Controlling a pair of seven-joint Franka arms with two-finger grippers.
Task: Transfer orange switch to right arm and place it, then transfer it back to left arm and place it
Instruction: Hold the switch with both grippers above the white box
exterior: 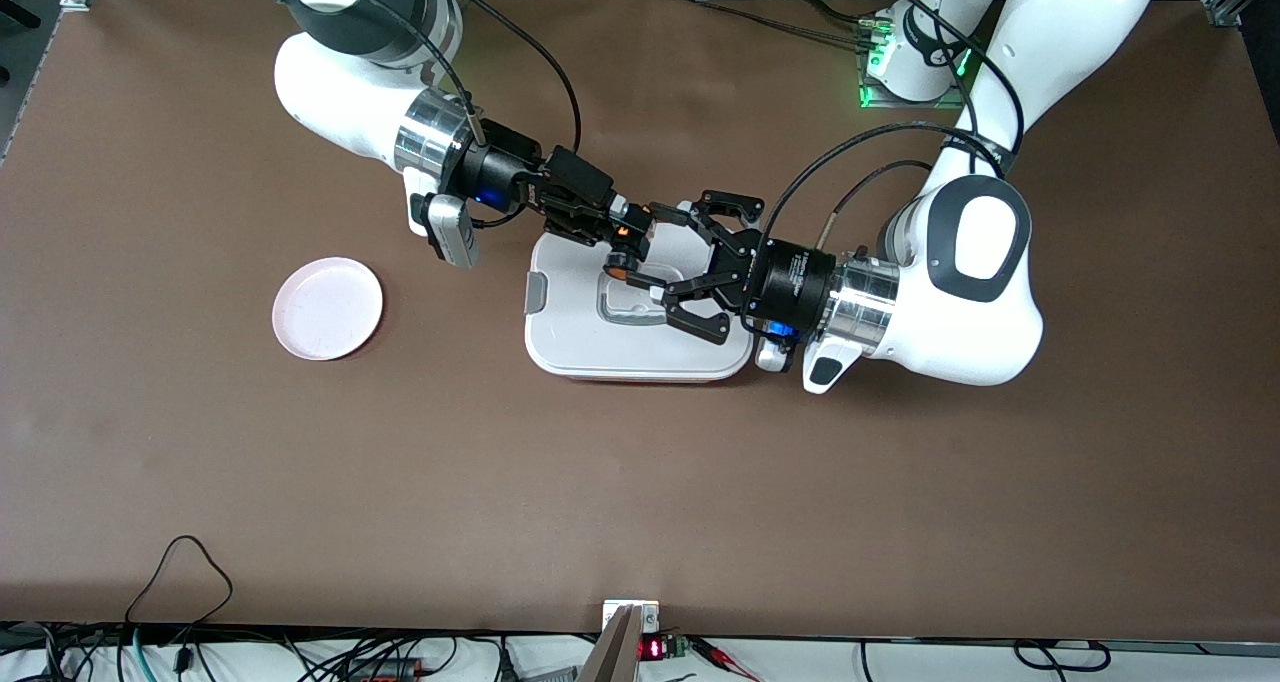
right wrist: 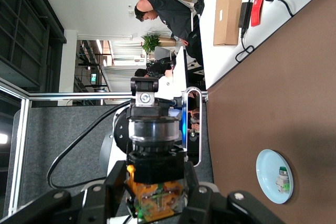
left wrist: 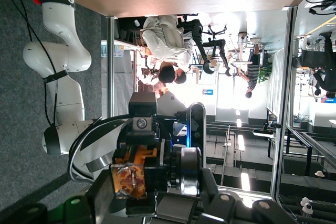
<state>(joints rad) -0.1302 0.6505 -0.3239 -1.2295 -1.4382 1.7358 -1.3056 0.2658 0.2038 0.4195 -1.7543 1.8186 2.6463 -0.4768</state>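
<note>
1. Your table has a matte brown top, flat and plain. Aluminium rails sit at its corners, and cables run along the edge nearest the front camera.
2. The wrist views show an open room: grey carpet, glass partitions, potted plants, people at desks. A cardboard carton stands on a white bench past the table edge.
3. The box sits mid-table, white smooth plastic with rounded corners, a grey side clip and a grey-outlined lid handle.
4. A pink plate, round and shallow, lies toward the right arm's end, well apart from the box.
5. In the right wrist view a pale blue plate holds a small white-and-green part.
6. The right gripper hangs over the box lid with its fingers pressed in on the switch.
7. The switch is a tiny black cylinder with an orange end, in the air above the lid, between the two grippers.
8. The left gripper is also over the lid, facing the right one. Its black fingers are spread, one on each side of the switch. The tips most likely touch it.
9. Both arms are glossy white with silver wrist rings. The right arm reaches in from its base, and the left arm does likewise.
</note>
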